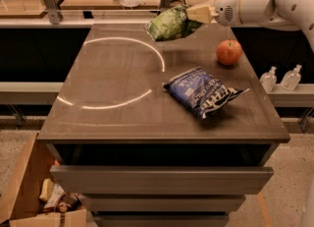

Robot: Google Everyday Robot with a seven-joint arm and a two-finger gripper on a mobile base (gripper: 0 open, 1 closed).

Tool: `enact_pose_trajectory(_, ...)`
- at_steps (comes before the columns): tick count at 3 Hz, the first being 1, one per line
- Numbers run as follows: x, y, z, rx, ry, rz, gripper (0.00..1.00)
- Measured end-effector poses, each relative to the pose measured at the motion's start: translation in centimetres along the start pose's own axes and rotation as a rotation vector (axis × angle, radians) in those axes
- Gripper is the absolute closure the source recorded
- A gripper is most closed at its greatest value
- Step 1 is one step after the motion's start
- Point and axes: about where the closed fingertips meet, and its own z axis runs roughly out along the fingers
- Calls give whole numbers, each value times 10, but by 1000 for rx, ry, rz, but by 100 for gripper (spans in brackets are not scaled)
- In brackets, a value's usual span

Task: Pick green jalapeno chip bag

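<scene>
The green jalapeno chip bag is a light-green crinkly bag held in the air above the far part of the table. My gripper is shut on the bag's right end and reaches in from the right on the white arm. The bag hangs tilted, its left end lower. It is clear of the table surface.
A dark blue chip bag lies on the table's right half. A red apple stands behind it near the right edge. Two small clear bottles sit on a ledge to the right. An open cardboard box stands at lower left.
</scene>
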Motion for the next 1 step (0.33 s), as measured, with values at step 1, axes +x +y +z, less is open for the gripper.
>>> enact_pose_trajectory(1,1,0,-2,-1,1,1,100)
